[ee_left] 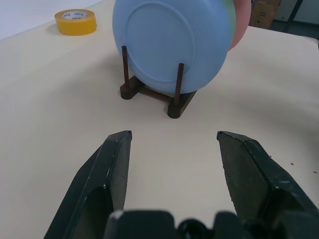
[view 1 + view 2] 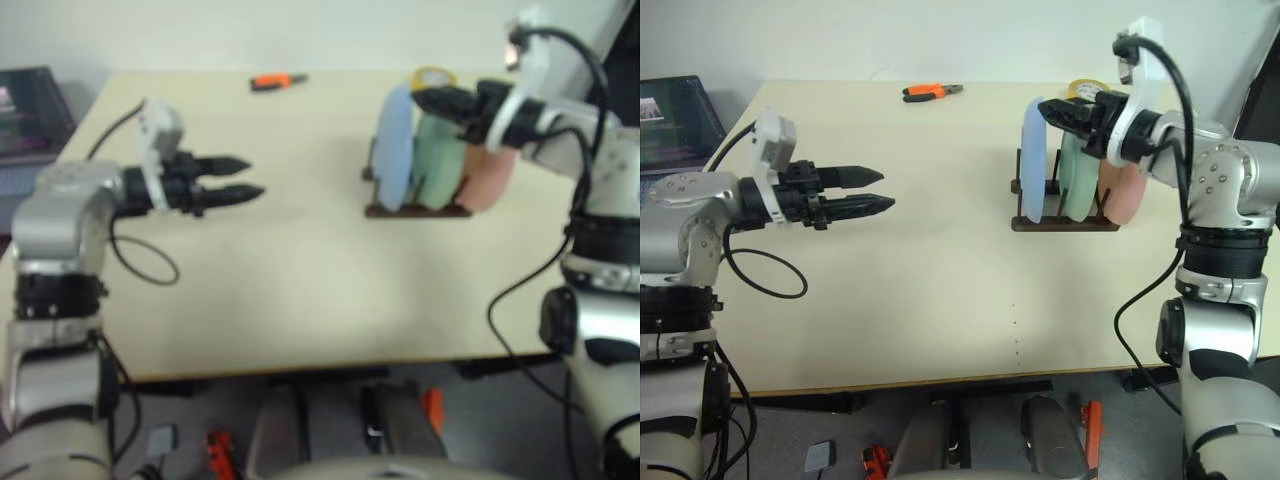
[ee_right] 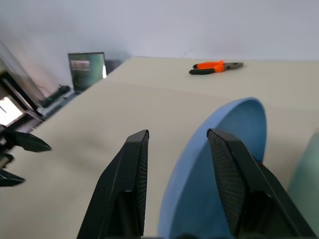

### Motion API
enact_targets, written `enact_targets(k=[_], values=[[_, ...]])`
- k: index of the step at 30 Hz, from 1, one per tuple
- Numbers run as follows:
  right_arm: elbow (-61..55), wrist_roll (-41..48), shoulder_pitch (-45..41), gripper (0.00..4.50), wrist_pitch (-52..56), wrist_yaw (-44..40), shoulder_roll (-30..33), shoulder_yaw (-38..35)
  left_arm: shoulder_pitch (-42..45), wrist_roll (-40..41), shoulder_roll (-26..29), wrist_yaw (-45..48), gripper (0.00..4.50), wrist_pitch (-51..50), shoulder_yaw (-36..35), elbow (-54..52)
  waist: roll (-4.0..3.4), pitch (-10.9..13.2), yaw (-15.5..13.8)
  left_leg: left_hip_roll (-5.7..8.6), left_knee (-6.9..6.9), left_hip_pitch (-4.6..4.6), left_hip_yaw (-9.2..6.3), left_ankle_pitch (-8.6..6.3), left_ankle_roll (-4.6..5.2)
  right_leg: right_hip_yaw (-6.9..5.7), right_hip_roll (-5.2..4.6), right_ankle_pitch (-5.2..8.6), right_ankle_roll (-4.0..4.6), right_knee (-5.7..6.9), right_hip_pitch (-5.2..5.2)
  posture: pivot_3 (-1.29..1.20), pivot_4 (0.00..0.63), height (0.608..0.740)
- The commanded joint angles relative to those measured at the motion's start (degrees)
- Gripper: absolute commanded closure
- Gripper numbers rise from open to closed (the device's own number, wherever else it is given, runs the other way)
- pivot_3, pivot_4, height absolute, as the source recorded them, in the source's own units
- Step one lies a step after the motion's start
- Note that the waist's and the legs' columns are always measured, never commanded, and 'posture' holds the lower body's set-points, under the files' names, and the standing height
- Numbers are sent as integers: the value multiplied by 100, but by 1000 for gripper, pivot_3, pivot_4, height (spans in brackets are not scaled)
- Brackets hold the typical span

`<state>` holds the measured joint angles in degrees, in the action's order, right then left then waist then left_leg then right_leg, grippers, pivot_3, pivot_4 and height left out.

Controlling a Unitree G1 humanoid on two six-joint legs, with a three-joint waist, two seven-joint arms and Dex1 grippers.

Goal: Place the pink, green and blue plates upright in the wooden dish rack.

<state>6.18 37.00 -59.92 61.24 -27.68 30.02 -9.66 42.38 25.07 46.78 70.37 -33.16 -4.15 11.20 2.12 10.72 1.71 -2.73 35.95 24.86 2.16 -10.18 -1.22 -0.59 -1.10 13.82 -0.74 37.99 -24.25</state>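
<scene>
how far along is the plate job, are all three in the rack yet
All three look racked: the blue plate, green plate and pink plate stand upright in the wooden dish rack. The right end effector is open at the blue plate's top rim, holding nothing. The left end effector is open and empty. Only pulling clear seems left.
</scene>
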Motion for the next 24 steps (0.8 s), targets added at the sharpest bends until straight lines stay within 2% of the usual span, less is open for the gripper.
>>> enact_targets(k=[1, 3, 6, 9, 11, 13, 15, 18, 20, 24], values=[[-341, -251, -73, 2473, -380, -119, 236, 99, 127, 49, 31, -14, 1492, 65, -74, -115, 0, 0, -2, 0, 0, 0, 0, 0, 0, 0, 0, 0, 0, 0, 0, 0, 150, 740], [-549, -340, -103, 2473, -461, -295, 490, 163, 158, 31, 56, 8, 1492, 85, -75, -83, -1, 1, -4, 0, 0, 0, 0, 0, 0, -1, 0, 0, 0, 0, 0, 0, 150, 740], [-1161, 83, -160, 2473, -98, -814, 1137, -93, 244, 14, 180, 109, 1492, 108, -99, -39, -9, 9, -15, 0, 0, 7, 0, 0, 0, 0, -2, 0, 0, -3, -4, 0, 150, 740], [-1778, 518, 290, 2473, 72, -1726, 2162, -393, 314, 46, 367, 268, 1492, 127, -167, 16, -8, 9, -38, 0, -8, 10, -1, -2, 1, -3, -4, 5, -1, -12, -6, 0, 150, 740], [-1814, 630, 1463, 2473, 272, -3122, 3632, -1573, 516, 134, 655, 497, 1492, 32, -280, 90, 9, 18, -146, 0, -11, 11, -6, -6, 4, -6, -5, 12, 1, -19, -1, 0, 150, 740], [-1537, 516, 2447, 2473, 389, -3930, 4446, -2564, 728, 175, 832, 645, 1492, -14, -315, 263, 9, 22, -217, 1, -10, 19, -17, -17, -4, -14, -7, 23, 7, -36, 8, 0, 150, 740], [-1301, 199, 3392, 2473, 205, -4412, 4706, -3219, 900, 150, 915, 762, 1492, 36, -259, 486, -2, 15, -209, 6, -10, 4, 12, -30, 3, -6, -12, 27, 4, -32, 8, 0, 150, 740], [-1211, -278, 4518, 2473, -232, -4899, 4805, -3712, 1140, -46, 983, 973, 1492, 227, -89, 805, -5, 5, -151, 5, 3, -13, 16, -31, 4, -6, -7, 25, 0, -28, 22, 0, 150, 740], [-1186, -234, 4709, 2473, -299, -4919, 4780, -3813, 1285, -125, 1006, 1099, 1492, 332, -20, 1032, -14, 7, -88, 6, 11, -22, 16, -30, 4, 3, -8, 26, 31, -21, 18, 0, 150, 740], [-592, -517, 4742, 2473, -998, -4560, 4543, -3618, 1510, -280, 1067, 1283, 1492, 486, 99, 1328, -15, 8, -3, 6, 13, -30, 7, -28, 5, -1, -10, 13, 41, -14, 15, 0, 150, 740]])
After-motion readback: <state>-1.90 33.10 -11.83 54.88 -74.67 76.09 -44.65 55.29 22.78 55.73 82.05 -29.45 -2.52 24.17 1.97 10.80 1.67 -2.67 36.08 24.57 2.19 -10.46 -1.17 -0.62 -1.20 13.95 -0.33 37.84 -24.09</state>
